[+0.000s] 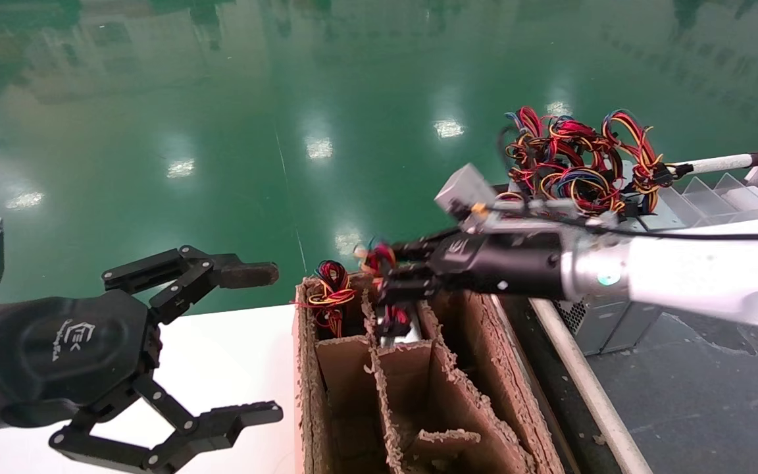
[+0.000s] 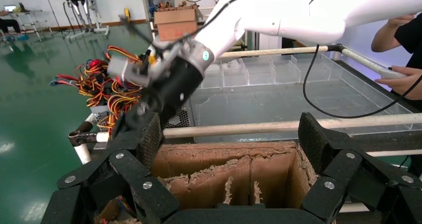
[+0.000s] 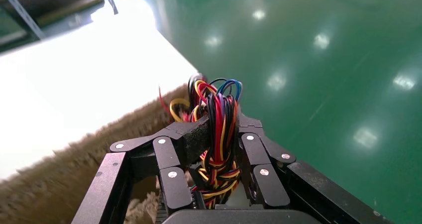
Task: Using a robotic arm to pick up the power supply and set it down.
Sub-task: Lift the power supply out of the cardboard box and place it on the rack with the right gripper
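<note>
My right gripper [image 1: 389,276] reaches in from the right over the far end of a divided cardboard box [image 1: 471,368]. It is shut on the red, yellow, black and blue wire bundle [image 3: 219,134] of the power supply. A small patch of the supply's grey metal body [image 1: 400,337] shows in the box's middle slot, under the fingers; the rest is hidden. The left wrist view shows the right arm [image 2: 278,15] slanting down to the box. My left gripper [image 1: 254,342] stands open with nothing in it, over the white table [image 1: 221,355] left of the box.
Another wire bundle [image 1: 329,289] sticks out of the box's left slot. A heap of wired grey units [image 1: 576,158] sits at the back right by a clear divided bin [image 1: 728,191]. A white rail [image 1: 583,375] runs along the box's right side. A person's hand [image 2: 403,79] rests beside the bin.
</note>
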You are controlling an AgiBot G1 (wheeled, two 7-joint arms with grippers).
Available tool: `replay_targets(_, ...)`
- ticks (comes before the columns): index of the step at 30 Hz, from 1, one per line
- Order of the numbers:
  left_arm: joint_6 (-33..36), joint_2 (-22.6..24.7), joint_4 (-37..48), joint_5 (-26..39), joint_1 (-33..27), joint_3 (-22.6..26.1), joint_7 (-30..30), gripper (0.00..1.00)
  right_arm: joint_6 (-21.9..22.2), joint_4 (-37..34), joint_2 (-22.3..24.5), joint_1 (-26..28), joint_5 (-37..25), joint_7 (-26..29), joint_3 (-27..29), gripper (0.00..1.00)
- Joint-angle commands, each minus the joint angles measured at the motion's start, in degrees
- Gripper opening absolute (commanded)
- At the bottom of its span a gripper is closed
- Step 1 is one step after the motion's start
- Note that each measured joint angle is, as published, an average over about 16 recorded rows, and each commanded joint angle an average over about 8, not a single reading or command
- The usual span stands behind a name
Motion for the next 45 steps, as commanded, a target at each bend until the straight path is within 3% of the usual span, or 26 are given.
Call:
replay_targets(1,0.0,0.0,0.0,0.0,0.0,0.0,0.0,1.00,-0.9,0.2,0.9,0.1,1.2,0.3,0.7,0.00)
replay_targets(14,0.0,0.0,0.0,0.0,0.0,0.0,0.0,1.00,-7.0,2.4,7.4,1.3,11.5,1.2,7.0,0.00)
replay_targets(22,0.0,0.0,0.0,0.0,0.0,0.0,0.0,1.00,-9.7,0.4,10.0,5.9,14.8,2.8,9.5,0.00)
replay_targets(32,0.0,0.0,0.0,0.0,0.0,0.0,0.0,1.00,-10.7,-7.1,12.3,14.9,16.0,1.8,11.9,0.00)
replay_targets(45,0.0,0.0,0.0,0.0,0.0,0.0,0.0,1.00,-8.8,-22.8,16.7,29.0,14.1,-3.2,13.6,0.00)
